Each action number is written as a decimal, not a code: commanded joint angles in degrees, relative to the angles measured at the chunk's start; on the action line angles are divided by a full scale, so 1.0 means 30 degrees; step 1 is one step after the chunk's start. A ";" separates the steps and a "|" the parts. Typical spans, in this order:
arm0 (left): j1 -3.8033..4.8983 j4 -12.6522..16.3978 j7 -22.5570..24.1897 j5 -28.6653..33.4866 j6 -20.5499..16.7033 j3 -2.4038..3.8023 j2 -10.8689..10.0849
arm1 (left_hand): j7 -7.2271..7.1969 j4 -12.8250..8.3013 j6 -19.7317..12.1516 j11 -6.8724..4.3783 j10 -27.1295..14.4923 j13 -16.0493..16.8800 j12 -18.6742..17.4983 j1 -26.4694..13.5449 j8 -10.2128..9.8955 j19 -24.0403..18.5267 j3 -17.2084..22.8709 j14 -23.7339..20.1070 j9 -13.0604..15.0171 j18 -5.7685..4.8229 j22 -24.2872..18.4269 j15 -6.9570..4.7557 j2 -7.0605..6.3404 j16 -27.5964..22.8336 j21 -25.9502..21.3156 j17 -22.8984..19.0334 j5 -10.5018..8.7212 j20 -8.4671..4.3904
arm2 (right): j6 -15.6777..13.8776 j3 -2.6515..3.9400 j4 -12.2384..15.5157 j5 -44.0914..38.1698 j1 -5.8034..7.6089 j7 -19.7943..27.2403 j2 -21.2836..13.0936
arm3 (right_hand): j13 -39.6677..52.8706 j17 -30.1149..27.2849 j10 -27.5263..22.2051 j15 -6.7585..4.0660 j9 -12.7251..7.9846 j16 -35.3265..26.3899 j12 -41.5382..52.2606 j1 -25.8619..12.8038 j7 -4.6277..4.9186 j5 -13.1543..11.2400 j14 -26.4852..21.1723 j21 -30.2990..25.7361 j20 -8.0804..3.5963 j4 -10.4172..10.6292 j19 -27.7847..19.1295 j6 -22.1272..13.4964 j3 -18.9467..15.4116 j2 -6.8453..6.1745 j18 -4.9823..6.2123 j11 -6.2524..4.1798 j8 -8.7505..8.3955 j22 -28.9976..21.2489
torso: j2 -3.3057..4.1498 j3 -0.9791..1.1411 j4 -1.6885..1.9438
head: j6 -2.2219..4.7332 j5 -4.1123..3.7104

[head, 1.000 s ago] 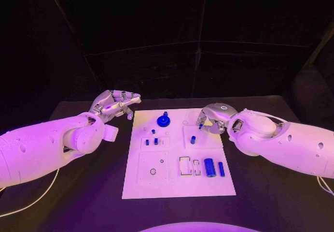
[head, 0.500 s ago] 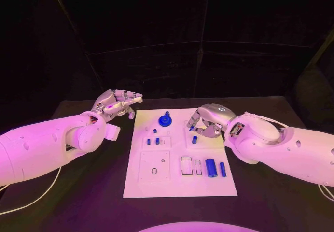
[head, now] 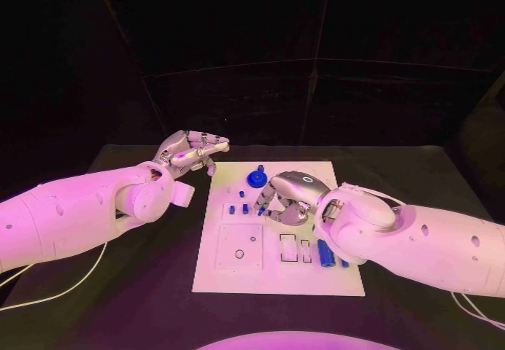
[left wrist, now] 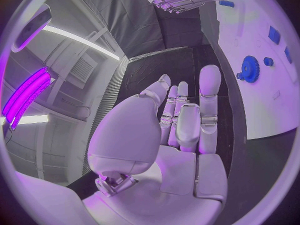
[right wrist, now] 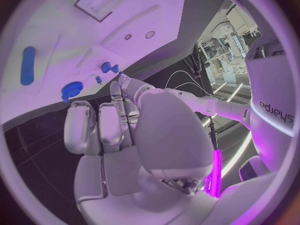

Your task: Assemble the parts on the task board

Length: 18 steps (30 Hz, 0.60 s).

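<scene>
Task board (head: 237, 281): a white plate at the centre of the frame on the black desk (head: 137, 292); you see it lengthwise, running toward the top of the frame.
Parts: a blue gear-like disc (head: 257, 179) stands near the board's upper edge; small blue pegs (head: 236, 209) sit left of centre; a blue cylinder (head: 325, 252) lies at the lower right of the board, half behind the right forearm.
Right hand (head: 284, 200): you now find it over the board's centre, fingers curled downward above the small pegs; a second ago it hung at the board's right edge. The right wrist view shows its fingers bent together with a small blue peg between the tips.
Left hand (head: 193, 152): raised off the board's upper left corner, over bare desk, much where it was a second ago; fingers extended side by side, holding nothing.
Meaning for the task: judge this as the right hand carrying a small peg, already grasped. No part reads as newly seated, so treat the assembly as early.
</scene>
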 commanded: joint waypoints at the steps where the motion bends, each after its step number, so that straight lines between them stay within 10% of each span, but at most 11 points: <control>1: 0.0035 0.0033 0.0020 0.0092 0.0218 0.0016 0.0075 | 0.0070 -0.0007 0.0006 0.0017 0.0164 -0.0025 0.0084 0.0181 0.0053 0.0174 0.0137 0.0105 -0.0024 -0.0069 -0.0052 0.0045 -0.0013 0.0092 -0.0035 -0.0059 0.0109 0.0001 | 0.0804 -0.0015 -0.0283 -0.0721 -0.0310 0.0351 0.0429 | 0.0014 -0.0069 0.0081 -0.0040 0.0033 0.0031 -0.0117 -0.0230 0.0144 0.0094 0.0494 0.0027 0.0046 -0.0048 0.0102 0.0027 0.0121 -0.0047 -0.0299 0.0090 -0.0008 -0.0054 | 0.0014 0.0023 -0.0040 | -0.0076 0.0153; 18: 0.0040 -0.0037 -0.0058 0.0092 0.0230 0.0016 0.0292 | 0.0114 -0.0047 -0.0156 0.0038 0.0144 -0.0066 0.0089 0.0217 0.0004 0.0161 0.0174 0.0089 -0.0059 -0.0067 -0.0103 0.0054 -0.0069 0.0079 -0.0103 -0.0126 0.0112 -0.0007 | 0.2213 -0.0054 -0.1322 -0.1577 -0.1050 0.0381 0.1592 | 0.0023 -0.0125 0.0050 -0.0028 0.0033 0.0016 -0.0160 -0.0440 0.0153 0.0118 0.0471 0.0020 0.0062 -0.0087 0.0081 0.0002 0.0092 -0.0096 -0.0296 0.0102 -0.0023 -0.0063 | 0.0011 0.0036 -0.0022 | -0.0329 0.0465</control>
